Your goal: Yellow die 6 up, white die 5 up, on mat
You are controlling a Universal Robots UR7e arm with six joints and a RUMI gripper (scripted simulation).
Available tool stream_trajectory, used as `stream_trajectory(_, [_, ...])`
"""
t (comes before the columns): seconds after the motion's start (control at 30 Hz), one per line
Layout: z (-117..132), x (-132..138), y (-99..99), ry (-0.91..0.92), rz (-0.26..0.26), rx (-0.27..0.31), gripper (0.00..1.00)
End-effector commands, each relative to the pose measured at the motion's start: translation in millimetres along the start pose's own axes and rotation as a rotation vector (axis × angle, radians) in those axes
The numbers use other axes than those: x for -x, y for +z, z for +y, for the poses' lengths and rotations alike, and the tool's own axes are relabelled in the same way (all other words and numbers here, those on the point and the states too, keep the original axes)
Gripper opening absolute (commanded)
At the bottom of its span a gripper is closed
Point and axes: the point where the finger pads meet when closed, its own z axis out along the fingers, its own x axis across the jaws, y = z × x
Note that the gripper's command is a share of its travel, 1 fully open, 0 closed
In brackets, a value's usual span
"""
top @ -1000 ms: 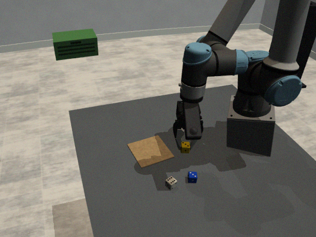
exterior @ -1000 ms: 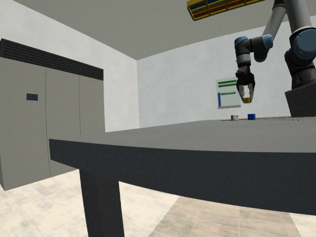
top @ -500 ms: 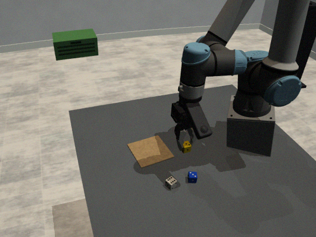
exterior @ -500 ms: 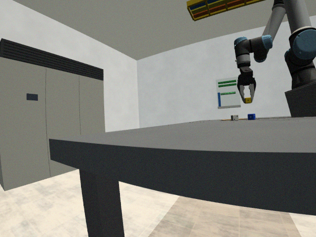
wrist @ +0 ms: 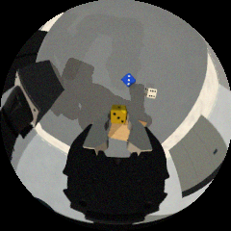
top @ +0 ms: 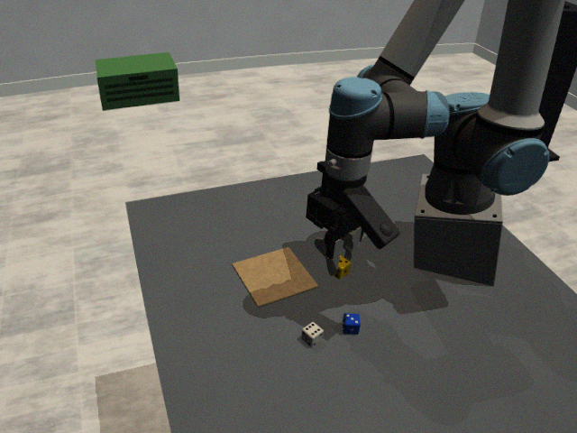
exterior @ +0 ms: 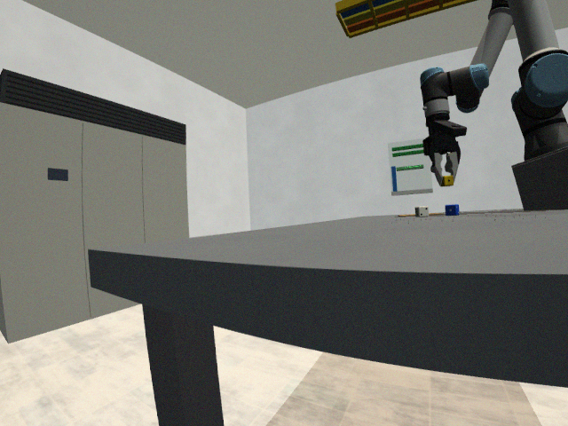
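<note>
Top view, left to right: green crate on the floor beyond the worktop; tan mat lying flat on the dark surface; hand pointing down, clamped on the yellow die, just right of the mat's right corner; white die and blue die nearer the camera, side by side, apart, both off the mat; arm pedestal at far right. Exterior view: yellow die held clear above the worktop, white die and blue die resting on it below. Wrist view: yellow die between the fingers, mat corner directly beneath, blue die showing three pips, white die to its right.
</note>
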Motion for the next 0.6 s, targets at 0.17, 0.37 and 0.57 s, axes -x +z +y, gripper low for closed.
stream_trajectory(0.17, [2.3,2.4,0.4,-0.188,0.006,-0.006,0.10])
stream_trajectory(0.37, [3.6,3.6,0.8,-0.274,0.006,-0.006,0.10])
stream_trajectory(0.57, [4.5,4.5,1.0,-0.332,0.007,-0.006,0.10])
